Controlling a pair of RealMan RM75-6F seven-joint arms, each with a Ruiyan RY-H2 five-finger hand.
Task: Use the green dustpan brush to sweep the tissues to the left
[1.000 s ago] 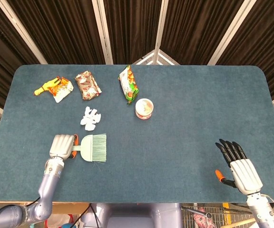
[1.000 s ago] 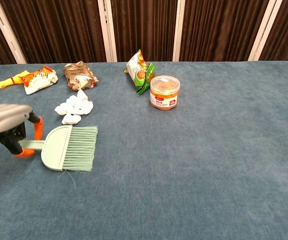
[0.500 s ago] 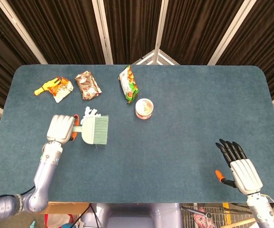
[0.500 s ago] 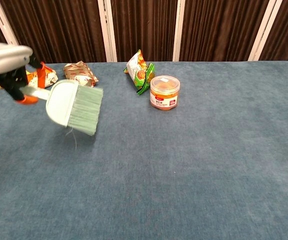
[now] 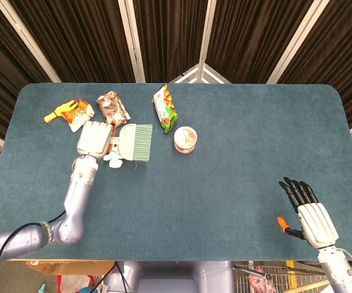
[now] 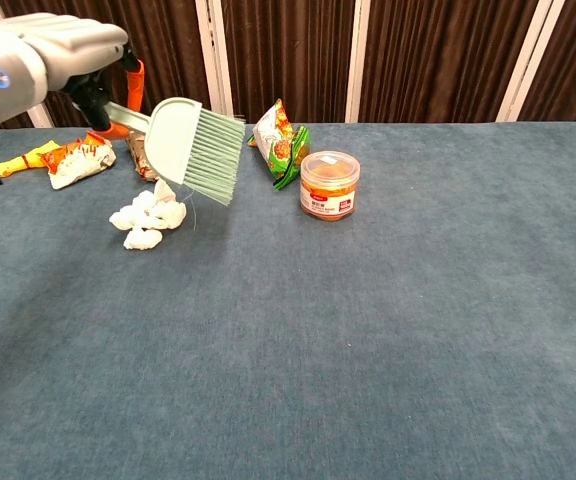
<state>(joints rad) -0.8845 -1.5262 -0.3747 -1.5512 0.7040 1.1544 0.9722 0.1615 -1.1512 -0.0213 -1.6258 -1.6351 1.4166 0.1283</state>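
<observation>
Chest view: your left hand (image 6: 43, 50) is gripping the brush (image 6: 196, 148), now lifted vs 1 s ago, hovering at tissues' (image 6: 148, 217) 11 o'clock; sweep's pending. Right hand (image 5: 307, 210) is idling, fingers apart.

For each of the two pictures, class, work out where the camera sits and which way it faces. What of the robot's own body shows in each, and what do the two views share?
Head view: high above the near edge, looking down on the table; shows left hand with its arm and right hand.
Chest view: low at the near edge, looking across to the curtains; shows only the left hand.
Shared: left hand, green brush, tissues, jar.
</observation>
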